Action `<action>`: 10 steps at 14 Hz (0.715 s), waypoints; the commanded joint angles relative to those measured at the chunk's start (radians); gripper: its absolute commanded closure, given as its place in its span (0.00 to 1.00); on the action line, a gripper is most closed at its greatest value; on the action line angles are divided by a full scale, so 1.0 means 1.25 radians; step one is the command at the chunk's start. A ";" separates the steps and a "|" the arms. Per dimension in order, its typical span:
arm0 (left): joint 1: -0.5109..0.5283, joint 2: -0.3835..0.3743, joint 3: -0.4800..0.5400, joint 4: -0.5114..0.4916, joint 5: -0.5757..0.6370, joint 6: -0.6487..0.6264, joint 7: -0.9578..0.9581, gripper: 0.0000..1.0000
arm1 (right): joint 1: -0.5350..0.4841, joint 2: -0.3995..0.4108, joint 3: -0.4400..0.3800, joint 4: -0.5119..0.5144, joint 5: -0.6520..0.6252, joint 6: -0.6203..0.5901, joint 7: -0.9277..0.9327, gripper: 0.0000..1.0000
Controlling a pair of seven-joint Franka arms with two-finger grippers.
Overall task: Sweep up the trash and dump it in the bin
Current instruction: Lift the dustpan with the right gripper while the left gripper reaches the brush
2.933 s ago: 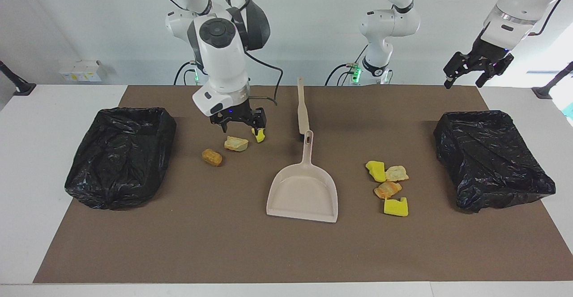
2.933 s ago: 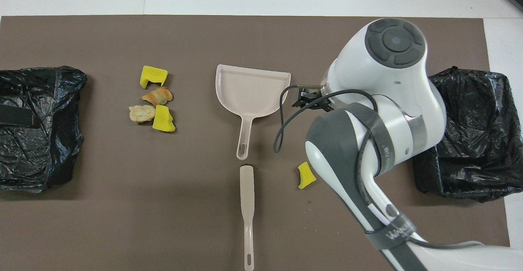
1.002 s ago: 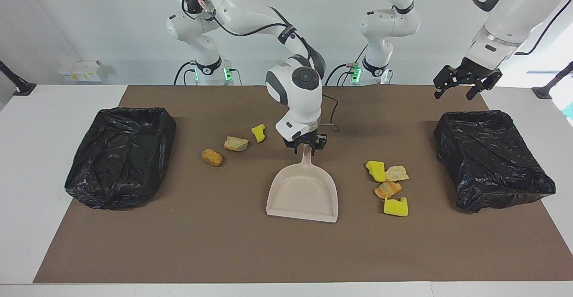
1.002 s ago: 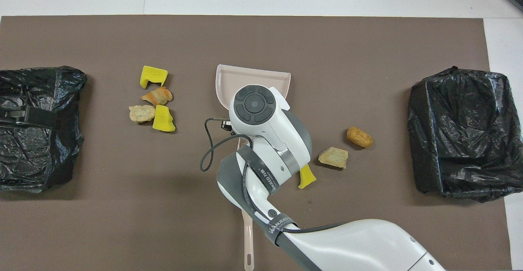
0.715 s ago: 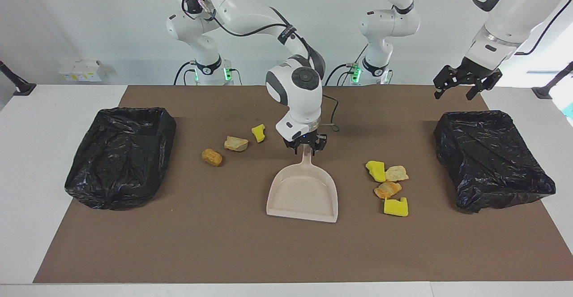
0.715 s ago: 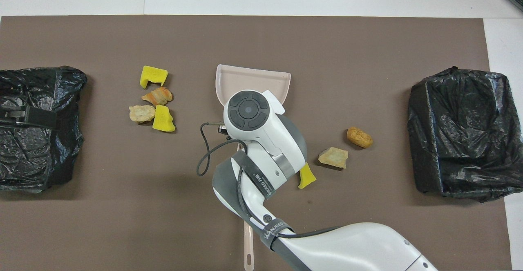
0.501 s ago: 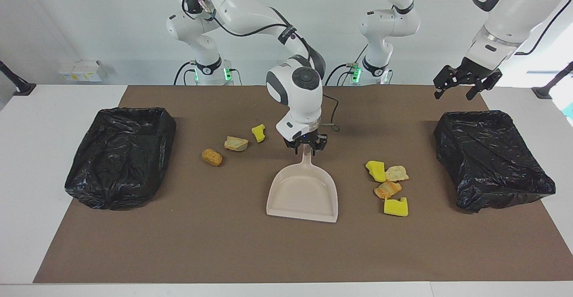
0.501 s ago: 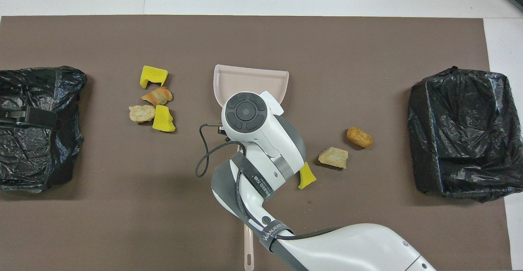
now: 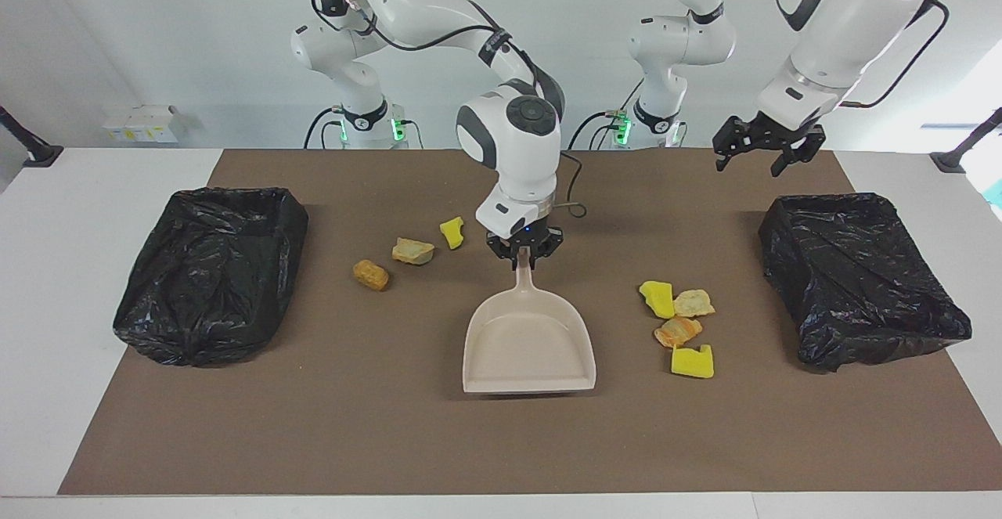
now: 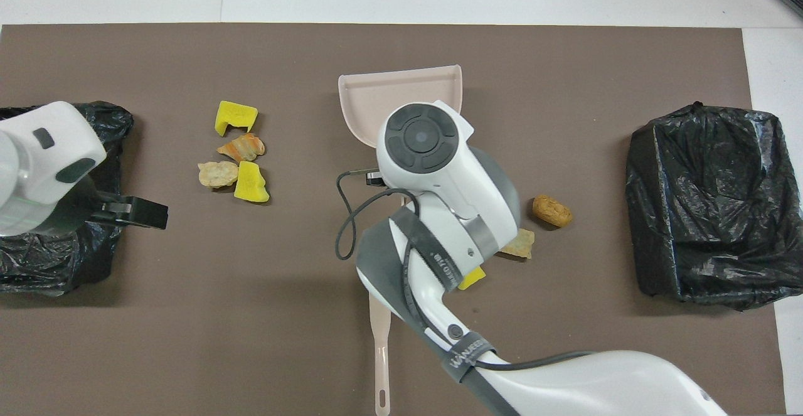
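My right gripper (image 9: 523, 259) is shut on the handle of the beige dustpan (image 9: 528, 343), which hangs just off the brown mat with its mouth facing away from the robots. In the overhead view the right arm covers the handle, and only the pan's mouth (image 10: 389, 93) shows. Three pieces of trash (image 9: 407, 251) lie toward the right arm's end: a yellow chunk, a tan bit and an orange-brown nugget (image 10: 552, 211). Several more scraps (image 9: 679, 323) lie toward the left arm's end. My left gripper (image 9: 761, 157) hangs open and empty in the air near the bin (image 9: 857, 276).
A second black-lined bin (image 9: 211, 268) sits at the right arm's end of the mat. The beige brush (image 10: 380, 353) lies nearer to the robots than the dustpan, partly covered by the right arm. Bare white table borders the mat (image 9: 352, 425).
My right gripper closed on the dustpan handle and raised the pan off the mat. My left arm has swung from over its bin toward the middle of the table.
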 commanded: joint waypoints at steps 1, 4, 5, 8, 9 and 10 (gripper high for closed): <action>-0.088 -0.064 0.012 -0.106 -0.006 0.068 -0.068 0.00 | -0.049 -0.064 0.008 -0.015 0.010 -0.067 -0.133 1.00; -0.188 -0.067 0.012 -0.133 -0.006 0.100 -0.194 0.00 | -0.070 -0.073 0.007 -0.016 0.009 -0.111 -0.214 1.00; -0.226 -0.064 0.012 -0.139 -0.006 0.109 -0.230 0.00 | -0.070 -0.074 0.007 -0.016 0.009 -0.120 -0.233 1.00; -0.343 -0.045 0.012 -0.204 -0.006 0.231 -0.373 0.00 | -0.074 -0.089 0.008 -0.036 0.009 -0.152 -0.325 1.00; -0.381 -0.035 0.012 -0.224 -0.006 0.251 -0.394 0.00 | -0.087 -0.091 0.007 -0.041 0.009 -0.160 -0.395 1.00; -0.408 -0.022 0.012 -0.237 -0.006 0.258 -0.404 0.00 | -0.101 -0.094 0.007 -0.049 0.009 -0.165 -0.471 1.00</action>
